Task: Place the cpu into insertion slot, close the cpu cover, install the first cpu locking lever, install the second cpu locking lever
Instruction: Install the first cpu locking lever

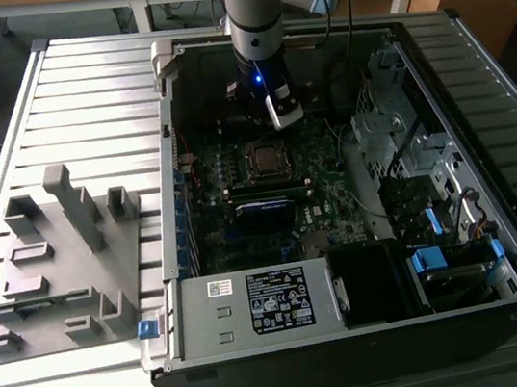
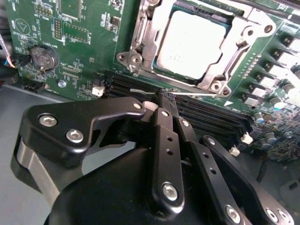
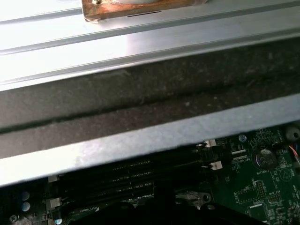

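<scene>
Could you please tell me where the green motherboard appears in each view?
Exterior view: the motherboard lies inside the open case, beneath the arm.
Second wrist view: motherboard beyond the tool, around the cpu.
First wrist view: motherboard beside the case's silvery edge.
Landmark: the coin cell, in both wrist views.

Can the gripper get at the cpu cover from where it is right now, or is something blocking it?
Probably yes. The gripper, fingers shut, sits just beside the cpu cover, by the memory slots. In the second wrist view nothing stands between the two.
</scene>
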Controlling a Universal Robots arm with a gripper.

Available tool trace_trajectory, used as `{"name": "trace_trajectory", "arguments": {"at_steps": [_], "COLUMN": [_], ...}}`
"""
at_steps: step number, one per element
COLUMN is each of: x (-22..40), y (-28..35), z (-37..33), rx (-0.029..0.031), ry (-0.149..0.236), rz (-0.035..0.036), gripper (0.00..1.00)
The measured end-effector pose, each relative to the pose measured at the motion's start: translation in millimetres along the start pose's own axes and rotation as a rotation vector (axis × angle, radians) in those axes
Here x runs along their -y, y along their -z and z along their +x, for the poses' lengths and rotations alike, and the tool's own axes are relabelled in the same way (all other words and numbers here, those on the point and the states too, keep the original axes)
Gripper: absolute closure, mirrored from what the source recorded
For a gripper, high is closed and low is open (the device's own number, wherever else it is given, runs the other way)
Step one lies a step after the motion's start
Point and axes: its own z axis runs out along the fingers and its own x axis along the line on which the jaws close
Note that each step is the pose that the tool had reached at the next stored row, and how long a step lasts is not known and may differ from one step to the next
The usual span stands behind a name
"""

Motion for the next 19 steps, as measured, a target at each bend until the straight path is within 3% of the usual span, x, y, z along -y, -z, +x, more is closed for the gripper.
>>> {"name": "trace_trajectory", "arguments": {"at_steps": [5,16,19], "x": [0.3,0.1,0.1], "y": [-0.9,-1.0,-1.3], "z": [0.3,3.2,3.4], "rx": [0.0115,0.0127,0.0169], "ry": [-0.052,-0.057,-0.056], "rz": [0.0027,0.0028,0.0016], "gripper": [0.89,0.89,0.89]}}
